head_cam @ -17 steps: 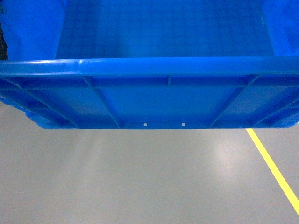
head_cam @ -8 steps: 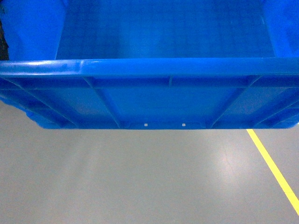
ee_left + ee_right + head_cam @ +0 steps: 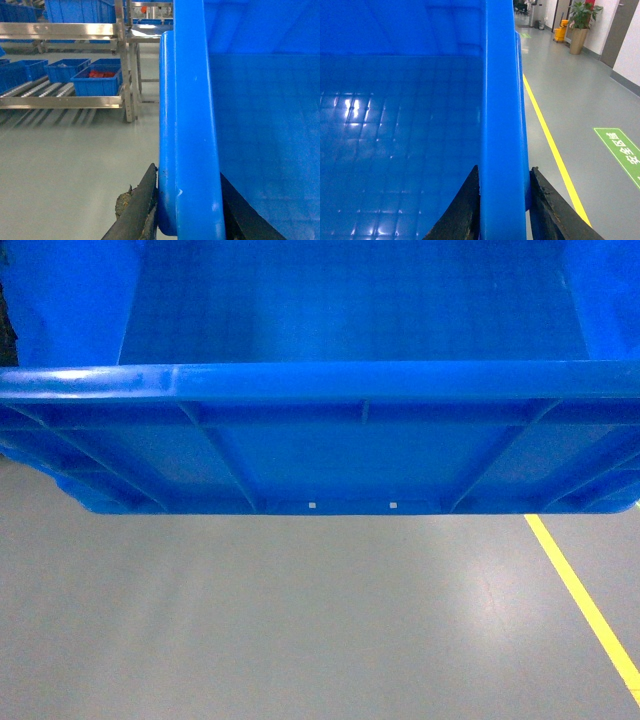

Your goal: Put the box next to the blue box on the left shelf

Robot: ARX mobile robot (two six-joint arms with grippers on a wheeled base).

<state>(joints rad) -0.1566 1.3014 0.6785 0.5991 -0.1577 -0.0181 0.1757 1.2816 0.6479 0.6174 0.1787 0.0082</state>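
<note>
1. Blue plastic fills the head view: the box [image 3: 320,440] is held up off the grey floor [image 3: 300,620], its ribbed side wall facing the camera and its thick rim running across from left edge to right edge.
2. At the box's left rim, the left gripper [image 3: 187,215] is clamped on the wall, one dark finger [image 3: 137,205] outside and the other inside, both touching the plastic.
3. At the right rim, the right gripper [image 3: 502,210] grips the same way, with one black finger [image 3: 462,210] inside the box and the other against its outer face.
4. Inside, the box bottom shows a faint grid pattern and holds nothing visible.
5. Under the box's right end, a yellow line [image 3: 585,605] runs along the floor.
6. Well beyond the box on the left stands the shelf [image 3: 65,100], a steel rack with white rollers, carrying small blue bins [image 3: 97,80], one with red contents.
7. Far off on the right, a potted plant [image 3: 581,22] stands by the wall.
</note>
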